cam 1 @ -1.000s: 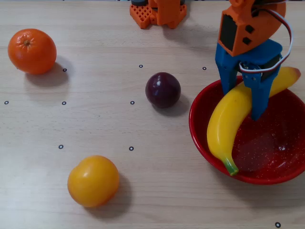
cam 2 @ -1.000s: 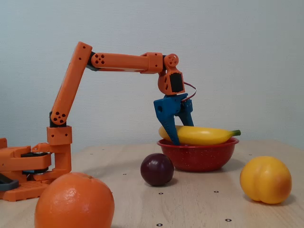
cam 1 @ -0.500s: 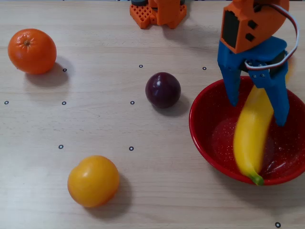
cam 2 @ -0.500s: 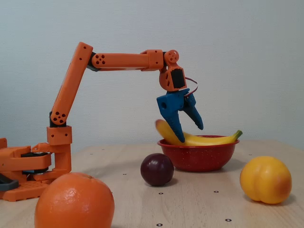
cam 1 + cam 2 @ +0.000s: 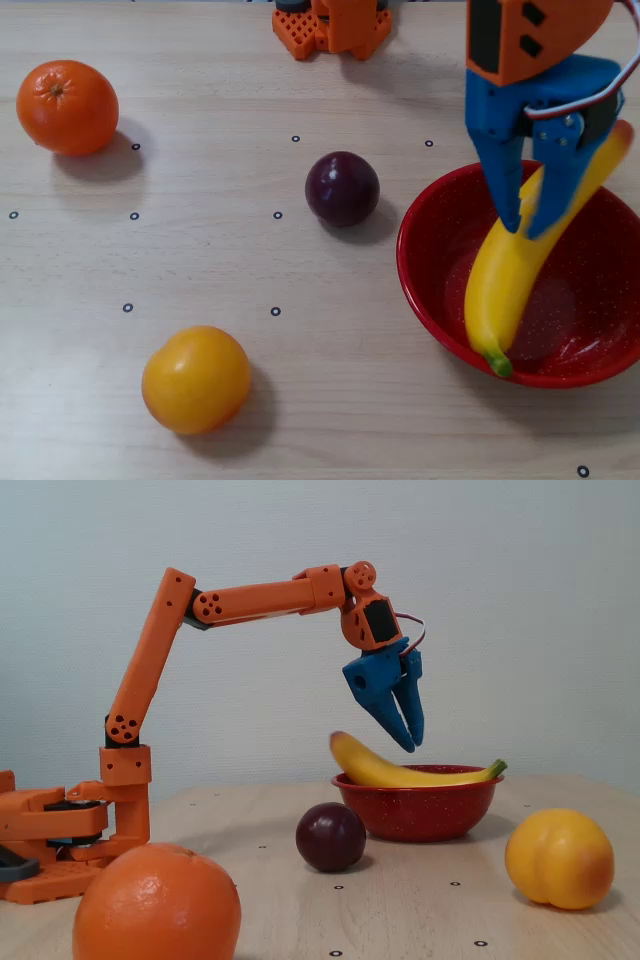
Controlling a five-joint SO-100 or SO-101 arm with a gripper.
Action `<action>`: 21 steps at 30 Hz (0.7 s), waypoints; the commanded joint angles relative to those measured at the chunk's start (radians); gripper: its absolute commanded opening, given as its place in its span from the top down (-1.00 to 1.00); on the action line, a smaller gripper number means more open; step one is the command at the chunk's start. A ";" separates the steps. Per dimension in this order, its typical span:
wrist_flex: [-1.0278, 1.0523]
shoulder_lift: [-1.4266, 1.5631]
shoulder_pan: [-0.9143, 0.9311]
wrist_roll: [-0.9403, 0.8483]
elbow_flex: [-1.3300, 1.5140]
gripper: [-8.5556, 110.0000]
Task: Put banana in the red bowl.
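Above the red bowl [image 5: 418, 802], clear of everything, the blue gripper [image 5: 408, 743] hangs with its two fingers drawn nearly together, only a narrow gap showing between the tips in the overhead view [image 5: 522, 228]; nothing is held in it and nothing touches it. The banana [image 5: 400, 770] lies below the fingertips, apart from them in the fixed view, resting across the bowl with its green stem tip over one rim and its other end rising past the opposite rim. In the overhead view the banana [image 5: 510, 285] runs slantwise across the bowl [image 5: 430, 260], stem toward the bottom edge. On the wooden table [image 5: 250, 400] to the left lie a dark plum [image 5: 342, 188], an orange [image 5: 67, 107] and a yellow fruit [image 5: 196, 379], all well apart from the bowl
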 commanded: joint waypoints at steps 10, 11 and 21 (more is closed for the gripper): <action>-0.020 0.360 0.098 0.002 0.058 0.86; -0.028 0.390 0.109 0.002 0.084 0.86; -0.173 0.798 0.202 0.008 0.552 0.86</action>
